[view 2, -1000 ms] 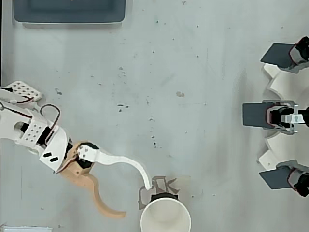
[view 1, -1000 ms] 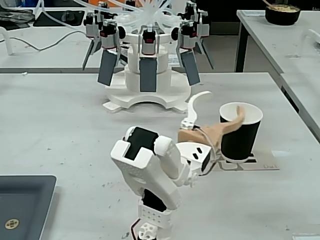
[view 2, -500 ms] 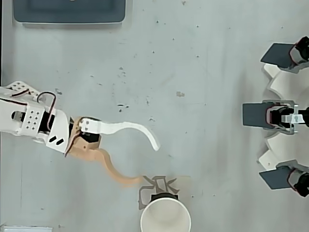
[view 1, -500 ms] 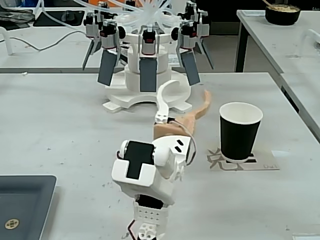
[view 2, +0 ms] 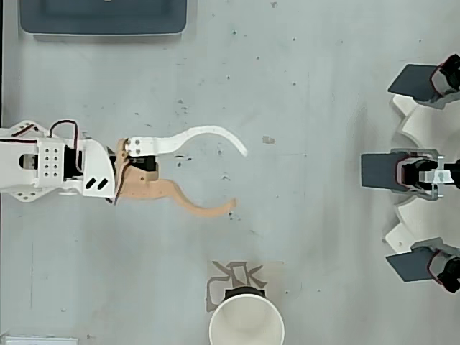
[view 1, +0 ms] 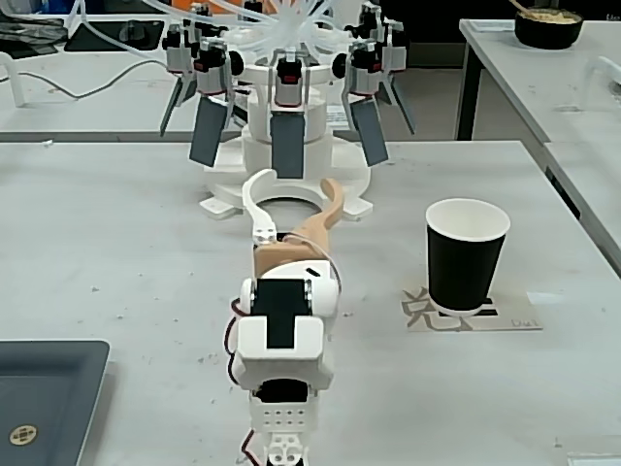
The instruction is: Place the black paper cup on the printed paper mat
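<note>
The black paper cup (view 1: pixel 466 254) stands upright on the printed paper mat (view 1: pixel 514 318), to the right of the arm in the fixed view. In the overhead view the cup (view 2: pixel 246 327) shows its white inside at the bottom edge and covers part of the mat (view 2: pixel 223 280). My gripper (view 1: pixel 302 179) is open, its white finger and tan finger spread wide with nothing between them. In the overhead view the gripper (view 2: pixel 239 178) is well above the cup and apart from it.
A dark grey tray (view 1: pixel 39 398) (view 2: pixel 104 18) lies at the table's near left in the fixed view. A white device with several dark paddles (view 1: pixel 286 107) (view 2: pixel 424 172) stands just beyond the gripper. A dark bowl (view 1: pixel 548 24) sits on another table at the back right.
</note>
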